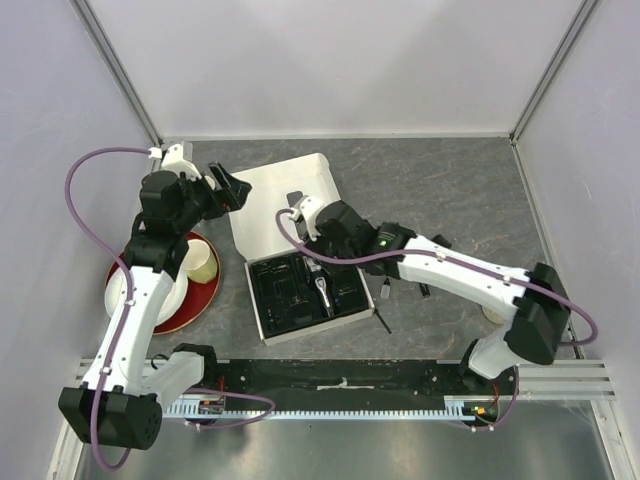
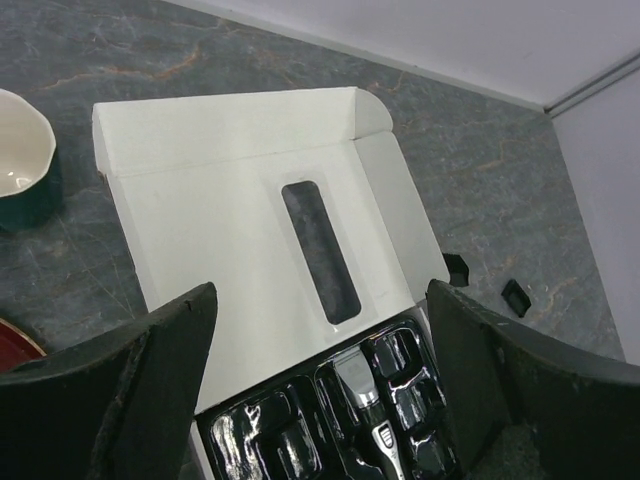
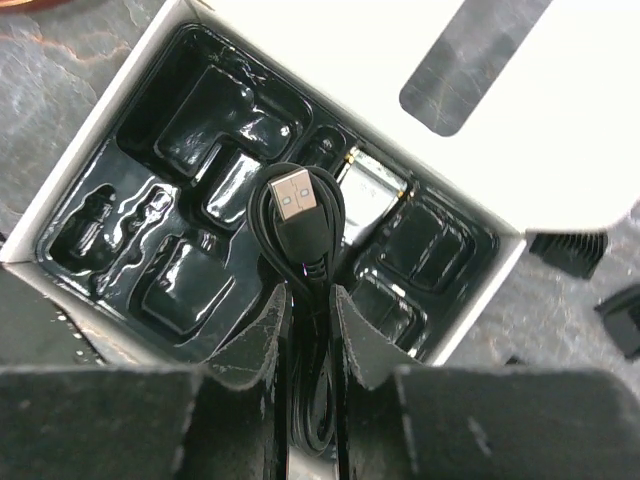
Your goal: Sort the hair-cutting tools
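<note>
Right tool [image 3: 310, 300] pinches a coiled black USB cable [image 3: 293, 200] between its fingers, plug end up, above the glossy black moulded tray [image 3: 190, 140]; left tool [image 2: 320, 295] hangs with its fingers spread wide over the open lid of the white cardboard box [image 2: 230, 210], gripping nothing; the counter [image 1: 450, 190] is grey and veined like stone, closed in by pale plain walls [image 1: 330, 60] with metal corner posts; the box lies near the middle, its lid folded back flat and cut with a long rounded window that shows the counter beneath; the silver-and-black clipper [image 2: 365, 395] lies in a middle slot of the tray, partly hidden behind the cable in the right wrist view; two small black comb guards [image 2: 455, 268] sit on the counter near the box's right side, apart from each other; a slim black stick [image 1: 384, 320] lies by the tray's near right corner; a red plate [image 1: 205, 300] bearing a cream cup [image 1: 203, 262] sits left of the box, under the left arm.
</note>
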### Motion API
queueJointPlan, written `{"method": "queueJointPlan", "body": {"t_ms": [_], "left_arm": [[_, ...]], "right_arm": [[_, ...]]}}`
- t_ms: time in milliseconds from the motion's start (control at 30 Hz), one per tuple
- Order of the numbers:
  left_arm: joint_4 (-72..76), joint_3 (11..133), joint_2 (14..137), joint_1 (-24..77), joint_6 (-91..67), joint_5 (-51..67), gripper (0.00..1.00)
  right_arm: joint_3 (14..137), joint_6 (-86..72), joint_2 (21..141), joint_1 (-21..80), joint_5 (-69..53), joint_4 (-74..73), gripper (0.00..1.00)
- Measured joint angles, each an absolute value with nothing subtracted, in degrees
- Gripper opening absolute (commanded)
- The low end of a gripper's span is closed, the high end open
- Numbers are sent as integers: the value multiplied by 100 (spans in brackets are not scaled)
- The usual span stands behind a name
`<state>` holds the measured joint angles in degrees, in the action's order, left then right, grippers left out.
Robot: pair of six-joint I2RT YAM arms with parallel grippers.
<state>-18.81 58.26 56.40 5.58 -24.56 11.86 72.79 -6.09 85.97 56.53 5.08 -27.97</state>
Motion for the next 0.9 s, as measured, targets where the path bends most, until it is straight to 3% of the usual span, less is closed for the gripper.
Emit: {"method": "queueJointPlan", "body": {"t_ms": [267, 633, 900], "left_arm": [[-2056, 5876, 6064, 469, -2460, 1249, 92], [-2036, 5859, 6239, -154, -2659, 1699, 92], [-2001, 5802, 6239, -272, -2718, 1758, 92]], "right_arm": [[7708, 552, 9852, 5874, 329, -2261, 2], [7734, 1409, 10676, 6215, -117, -1544, 2], [7891, 1570, 11089, 6329, -150, -1059, 11]]}}
